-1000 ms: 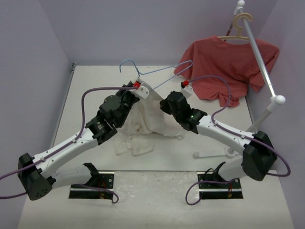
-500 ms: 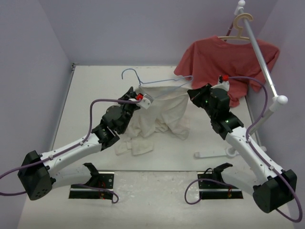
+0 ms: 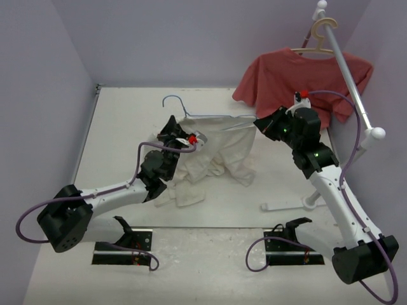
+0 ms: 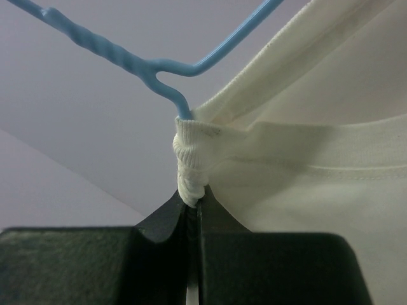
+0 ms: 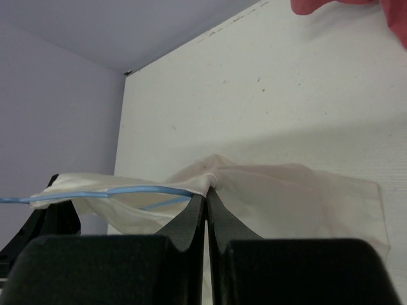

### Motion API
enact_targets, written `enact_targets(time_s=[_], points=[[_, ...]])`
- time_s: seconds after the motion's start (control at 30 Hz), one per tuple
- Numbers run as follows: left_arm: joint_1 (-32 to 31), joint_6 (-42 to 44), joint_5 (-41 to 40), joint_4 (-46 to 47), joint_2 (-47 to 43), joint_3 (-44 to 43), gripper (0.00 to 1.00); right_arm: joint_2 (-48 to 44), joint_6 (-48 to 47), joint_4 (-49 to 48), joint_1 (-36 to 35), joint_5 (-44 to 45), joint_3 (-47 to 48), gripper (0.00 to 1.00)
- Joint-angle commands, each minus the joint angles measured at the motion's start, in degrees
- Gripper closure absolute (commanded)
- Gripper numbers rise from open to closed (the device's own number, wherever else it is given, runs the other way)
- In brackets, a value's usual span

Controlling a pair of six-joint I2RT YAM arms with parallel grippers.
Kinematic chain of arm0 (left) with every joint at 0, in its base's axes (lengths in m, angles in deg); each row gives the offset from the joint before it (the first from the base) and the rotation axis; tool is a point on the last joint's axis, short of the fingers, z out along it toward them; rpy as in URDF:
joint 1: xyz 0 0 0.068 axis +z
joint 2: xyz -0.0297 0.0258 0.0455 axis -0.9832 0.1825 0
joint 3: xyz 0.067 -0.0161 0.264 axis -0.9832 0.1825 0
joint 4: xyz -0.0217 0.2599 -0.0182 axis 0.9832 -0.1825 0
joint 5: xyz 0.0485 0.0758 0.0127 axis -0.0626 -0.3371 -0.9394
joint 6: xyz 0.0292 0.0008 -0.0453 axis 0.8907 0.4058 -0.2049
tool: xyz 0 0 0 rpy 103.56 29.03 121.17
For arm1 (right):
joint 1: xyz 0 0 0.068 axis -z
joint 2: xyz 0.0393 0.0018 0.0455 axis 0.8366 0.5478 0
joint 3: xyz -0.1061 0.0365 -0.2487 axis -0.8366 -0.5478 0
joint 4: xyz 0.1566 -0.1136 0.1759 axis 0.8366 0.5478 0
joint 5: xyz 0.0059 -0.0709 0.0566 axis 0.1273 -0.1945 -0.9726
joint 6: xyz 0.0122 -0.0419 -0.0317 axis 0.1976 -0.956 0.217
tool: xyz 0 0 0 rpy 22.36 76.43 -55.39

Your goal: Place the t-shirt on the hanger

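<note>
The cream-white t-shirt [image 3: 219, 152] is stretched between my two grippers, and its lower part rests wrinkled on the table. The light-blue wire hanger [image 3: 173, 100] sticks out of its collar, hook to the left, with its wire running right under the cloth. My left gripper [image 3: 194, 137] is shut on the bunched collar [image 4: 191, 171] just below the hanger's neck [image 4: 159, 65]. My right gripper [image 3: 259, 123] is shut on the t-shirt's shoulder cloth [image 5: 286, 190] at the end of the hanger's arm [image 5: 127, 190].
A red t-shirt [image 3: 305, 82] hangs on a tan wooden hanger [image 3: 321, 28] on a white rack pole [image 3: 353, 89] at the back right; its corner shows in the right wrist view [image 5: 343, 5]. The rack's foot [image 3: 286, 205] lies on the table. Lavender walls close the back and left.
My right gripper has moved right and back, pulling the t-shirt's shoulder out along the hanger. My left gripper has dropped slightly toward the front. The hanger has levelled and the cloth has spread wider.
</note>
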Motion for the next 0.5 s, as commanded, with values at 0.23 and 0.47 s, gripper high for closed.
enact_targets(time_s=[0.23, 0.47], points=[[2.75, 14.30, -5.64, 17.50, 7.45, -1.31, 1.00, 4.57, -7.24, 7.78, 1.96, -2.82, 12.27, 1.00], [1.39, 14.66, -6.62, 17.62, 10.70, -3.72, 1.00, 6.30, -7.85, 8.11, 1.70, -8.90, 17.13, 1.00]])
